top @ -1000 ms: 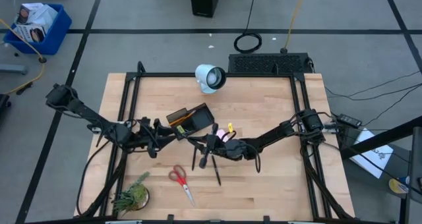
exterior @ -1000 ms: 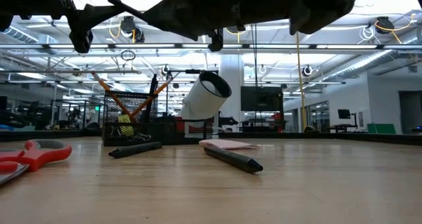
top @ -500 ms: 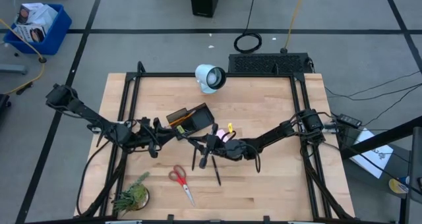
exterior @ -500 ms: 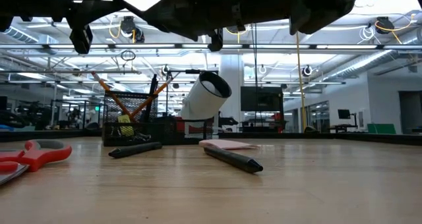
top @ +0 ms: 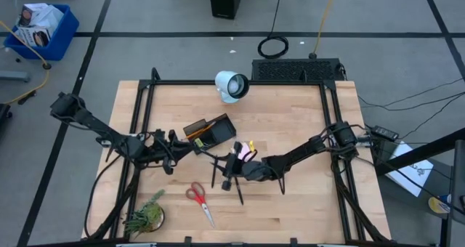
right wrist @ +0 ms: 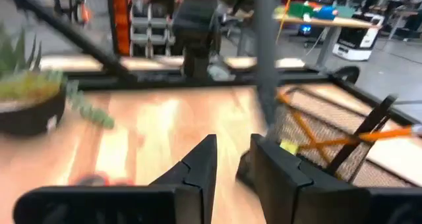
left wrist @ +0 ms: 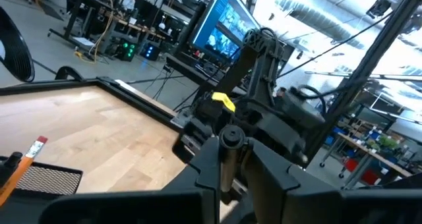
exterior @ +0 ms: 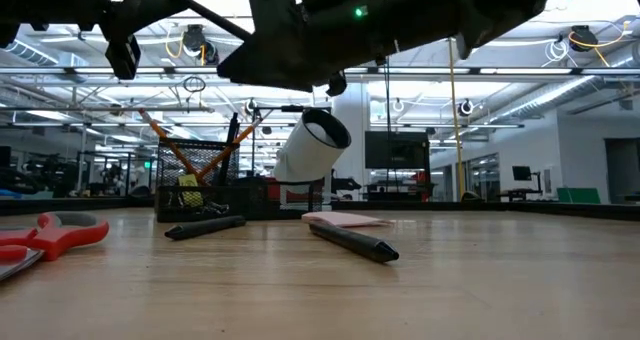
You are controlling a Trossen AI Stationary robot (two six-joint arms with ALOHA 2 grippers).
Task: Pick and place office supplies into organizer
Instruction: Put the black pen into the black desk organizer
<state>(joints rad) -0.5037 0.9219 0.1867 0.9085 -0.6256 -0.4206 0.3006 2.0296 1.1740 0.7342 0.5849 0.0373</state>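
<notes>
Bright, even light falls from ceiling strips, leaving only faint shadows on the table [top: 290, 131]. Skylight glare whitens the left wrist view above the closed fingers [left wrist: 277, 184]. The right wrist view is motion-blurred ahead of its jaws, the plant [right wrist: 33, 92] soft.

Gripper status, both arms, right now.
Left gripper: closed on a black pen.
Right gripper: fingers slightly apart, holding nothing.
</notes>
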